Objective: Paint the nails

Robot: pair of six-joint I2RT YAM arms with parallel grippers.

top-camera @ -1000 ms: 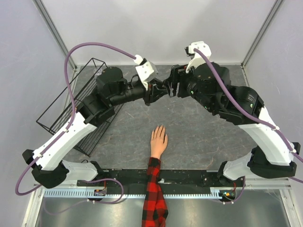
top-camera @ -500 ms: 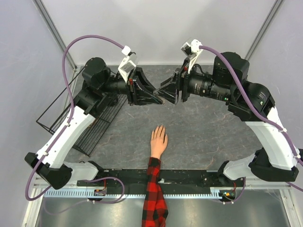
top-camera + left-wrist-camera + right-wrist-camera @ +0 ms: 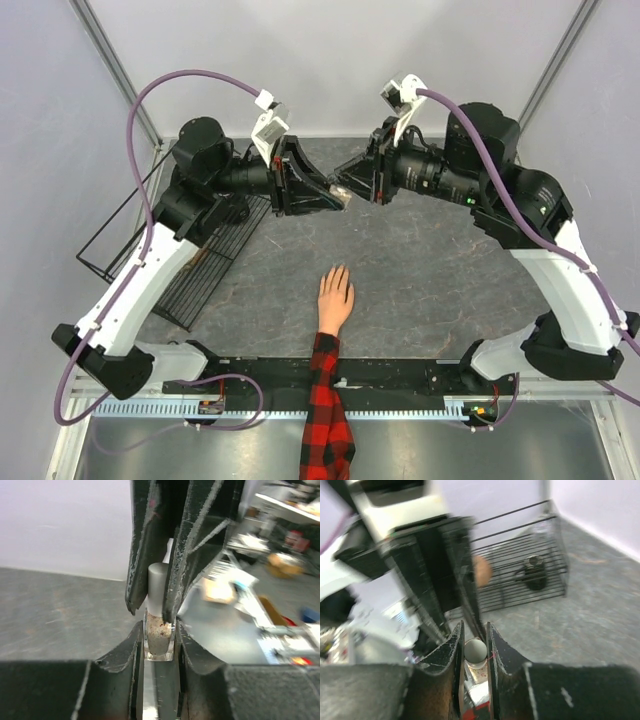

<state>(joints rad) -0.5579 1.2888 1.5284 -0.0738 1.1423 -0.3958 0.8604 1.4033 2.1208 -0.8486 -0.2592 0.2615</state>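
The peach mannequin hand (image 3: 335, 298) with a red-and-black plaid sleeve (image 3: 325, 400) lies palm down at the table's front centre. Its nails (image 3: 338, 271) are too small to make out. A small glass polish bottle (image 3: 159, 639) with speckled beige content is held in the air above the back of the table. My left gripper (image 3: 338, 201) (image 3: 159, 640) is shut on the bottle's body. My right gripper (image 3: 347, 184) (image 3: 475, 646) faces it, shut on the bottle's grey cap (image 3: 475, 651) (image 3: 159, 587). Both are well behind the hand.
A black wire basket (image 3: 170, 240) (image 3: 520, 575) stands at the left of the table, with a dark bottle-like object (image 3: 535, 575) inside. Grey walls enclose the back and sides. A black rail (image 3: 400, 375) runs along the near edge.
Both arms have risen and their wrists have turned since a second ago. The right gripper has closed on the cap of the bottle, which has shifted slightly left and up.
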